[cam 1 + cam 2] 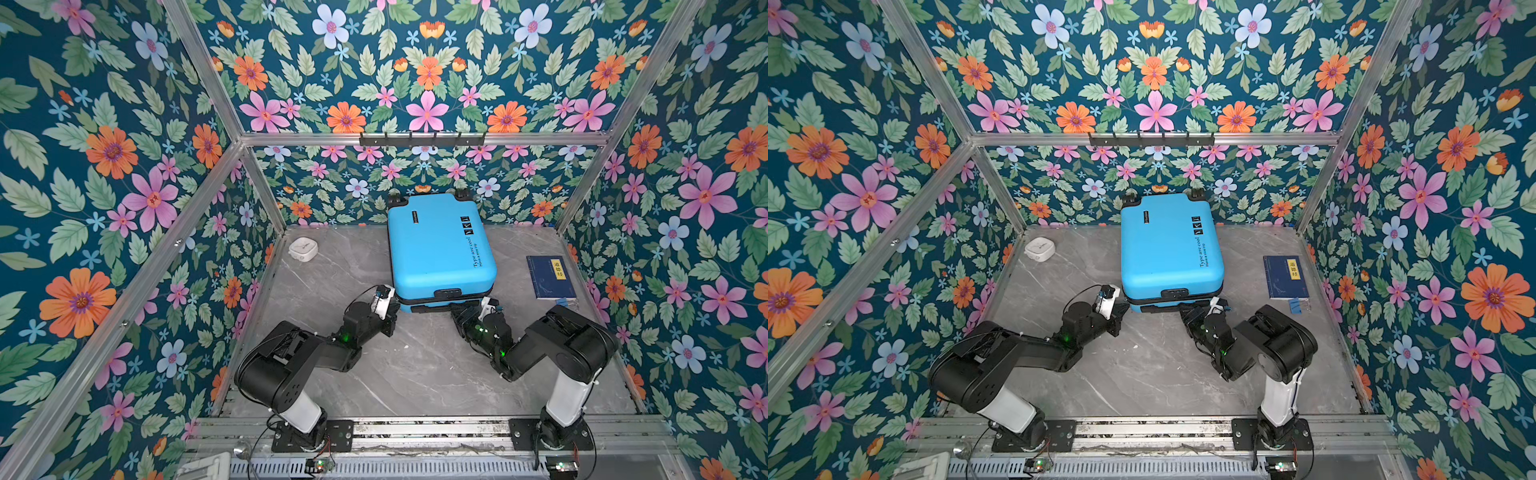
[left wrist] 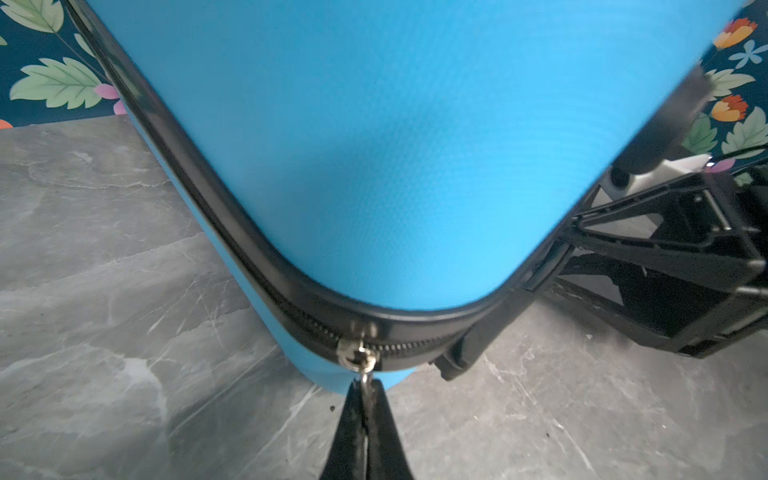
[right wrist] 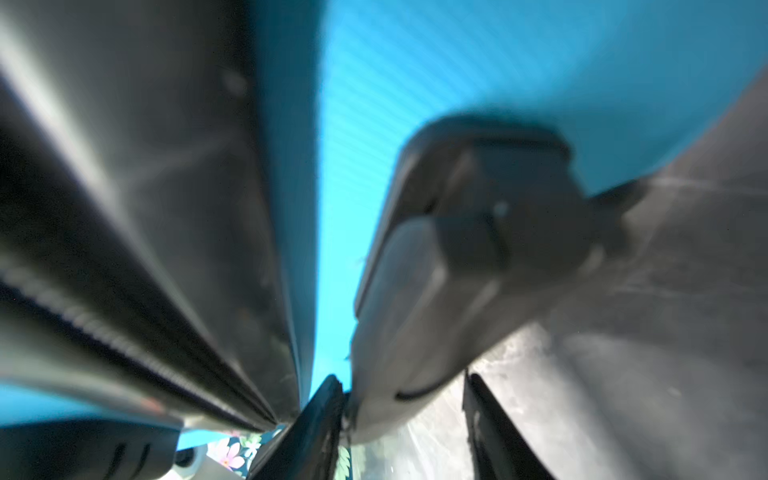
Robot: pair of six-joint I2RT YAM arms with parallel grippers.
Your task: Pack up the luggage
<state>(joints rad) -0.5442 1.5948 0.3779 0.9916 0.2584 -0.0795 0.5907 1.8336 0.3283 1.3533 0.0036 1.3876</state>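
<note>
Luggage [image 1: 440, 245] lies flat on worktop [image 1: 415, 374], centre-rear, lid down, printed shell up. Long axis runs from the rear wall towards the arms, slightly skewed. Wheels [image 1: 397, 200] at the wall end, handle [image 1: 428, 308] end facing the arms. Same lie in both top views.

Top views put both tools at the near end: left tool [image 1: 395, 304] at the near-left corner, right tool [image 1: 462, 311] at the near-right by the handle. Fingers there are too small to judge.

Only the left wrist view gives the grip: left tool [image 2: 365, 388] has its fingers together, clamped on the zip pull [image 2: 364, 377], at the rounded corner where the zip bends. It also shows the right tool side on, against the handle end.

Right wrist view, blurred: right tool [image 3: 400, 376] has its fingers apart with a black-grey handle part between them. The part touches one finger [image 3: 320, 411]; a sliver of worktop shows before the other. Not clamped.

Book [image 1: 550, 277] lies right of the luggage, apart, seen from above only.
</note>
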